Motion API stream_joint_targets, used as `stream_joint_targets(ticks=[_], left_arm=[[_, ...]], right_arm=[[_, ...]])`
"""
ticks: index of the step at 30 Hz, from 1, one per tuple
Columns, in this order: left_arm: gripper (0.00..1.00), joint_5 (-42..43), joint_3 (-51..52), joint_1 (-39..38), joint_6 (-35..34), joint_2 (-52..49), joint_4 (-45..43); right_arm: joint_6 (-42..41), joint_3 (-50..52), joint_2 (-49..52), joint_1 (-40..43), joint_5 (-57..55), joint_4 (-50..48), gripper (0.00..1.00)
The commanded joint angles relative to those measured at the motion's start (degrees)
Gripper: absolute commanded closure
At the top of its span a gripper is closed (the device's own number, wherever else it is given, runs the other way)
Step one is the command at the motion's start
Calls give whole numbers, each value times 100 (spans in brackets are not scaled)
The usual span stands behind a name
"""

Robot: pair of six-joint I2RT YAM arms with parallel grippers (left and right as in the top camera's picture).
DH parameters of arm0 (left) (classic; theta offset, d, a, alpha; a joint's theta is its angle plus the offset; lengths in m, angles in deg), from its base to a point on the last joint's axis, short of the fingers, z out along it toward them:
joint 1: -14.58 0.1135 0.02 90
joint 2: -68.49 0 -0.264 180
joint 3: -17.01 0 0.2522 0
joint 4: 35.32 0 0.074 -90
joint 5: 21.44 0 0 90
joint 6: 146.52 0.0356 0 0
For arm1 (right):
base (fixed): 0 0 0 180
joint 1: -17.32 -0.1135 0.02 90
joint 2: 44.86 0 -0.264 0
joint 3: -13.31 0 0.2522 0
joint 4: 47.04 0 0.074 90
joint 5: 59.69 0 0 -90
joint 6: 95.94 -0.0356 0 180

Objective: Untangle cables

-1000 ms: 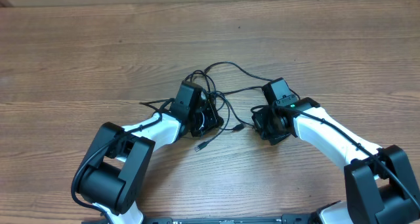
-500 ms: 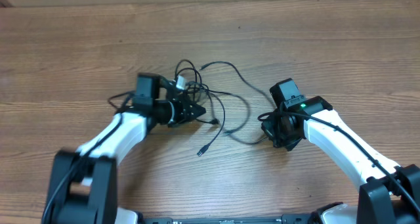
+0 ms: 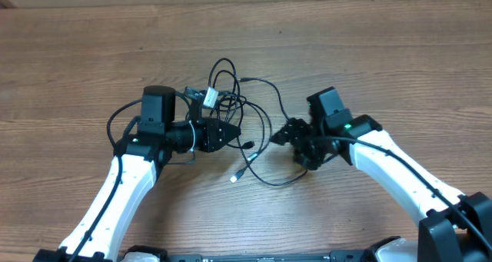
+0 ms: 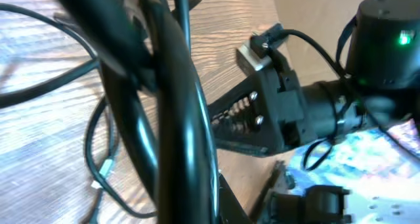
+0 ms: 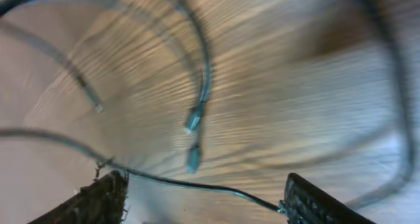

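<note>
Since a second ago your left arm has risen and brought the knot along. The cables (image 3: 231, 101) now hang from the left gripper above the wooden table (image 3: 77, 47) between the two arms, a little left of centre. Your right gripper (image 3: 283, 134) has come in from the right and parted its jaws.

The left gripper (image 3: 229, 133) is clamped closed at the knot's lower edge. It appears to pinch a strand there, though blurred cord at the lens blocks its wrist view. The right one grips nothing: a thin strand crosses low between its spread fingertips (image 5: 108, 198), unpinched.

This looks like the moment to take a second hold so that one cord can be drawn free. Keep the left clamp steady as your anchor. Close the right jaws on that single strand only, since catching two loops would likely tighten the knot. Then pull rightward, low and slow, and watch that the silver-tipped plug (image 3: 235, 176) does not snag.

No brand or writing can be read. A small white tag (image 3: 209, 98) sits in the knot, too small to make out.
</note>
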Motion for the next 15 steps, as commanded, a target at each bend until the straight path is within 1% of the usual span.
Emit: stream_joint_targets(ticks=[1, 2, 3, 5, 7, 11, 12, 13, 15], left_arm=[[96, 387, -2, 208, -1169, 179, -35], [96, 608, -2, 269, -1351, 177, -57], [96, 911, -2, 328, -1370, 177, -101], [96, 1510, -2, 400, -1294, 177, -210], [96, 2070, -2, 435, -1270, 177, -286], [96, 2358, -2, 433, -1650, 177, -291], [96, 2371, -2, 433, -1773, 177, -291], [96, 2385, -2, 433, -1961, 177, -291], [96, 2444, -2, 433, -2061, 177, -291]], right_arm=[[1001, -103, -57, -214, 179, -417, 20], [1016, -83, -57, -240, 103, -542, 18], [1016, -61, -57, -260, -22, -702, 18], [1034, -39, -57, -260, -164, -977, 17], [1340, 11, -57, -260, 17, -1543, 19], [2133, 15, -57, -308, 614, -2232, 18], [2269, 15, -57, -343, 695, -2356, 16], [2354, 15, -57, -411, 780, -2496, 15], [2378, 15, -57, -503, 772, -2579, 16]])
